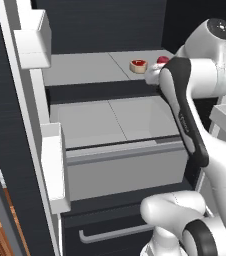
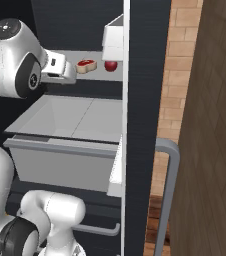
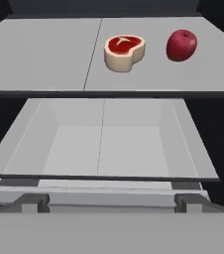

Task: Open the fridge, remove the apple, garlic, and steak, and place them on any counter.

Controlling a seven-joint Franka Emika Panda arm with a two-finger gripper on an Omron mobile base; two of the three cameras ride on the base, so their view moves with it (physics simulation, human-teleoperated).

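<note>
1. In the hand view our gripper (image 3: 112,202) shows as two small dark fingertips at 6 o'clock, spread to their full width with nothing between them.
2. From the gripper, the steak (image 3: 125,51) lies at 12 o'clock, well apart from the tips, flat on the grey shelf (image 3: 44,54) of the open fridge (image 1: 110,20).
3. The apple (image 3: 182,45) sits near the steak at its 3 o'clock side, apart from it, so from the gripper it stands at about 1 o'clock.
4. Below the shelf, between it and our fingertips, we see an open grey bin (image 3: 104,144).
5. In the left base view the arm covers part of the apple (image 1: 162,60), while the steak (image 1: 138,66) shows whole at its 9 o'clock side.
6. The right base view shows both steak (image 2: 86,65) and apple (image 2: 111,65) unblocked, plus the door edge (image 2: 126,125) at 3 o'clock and a brick wall (image 2: 177,75) beyond it.
7. The left base view gives us the white door shelves (image 1: 52,165) at 9 o'clock and a lower drawer handle (image 1: 115,234) at 6 o'clock.
</note>
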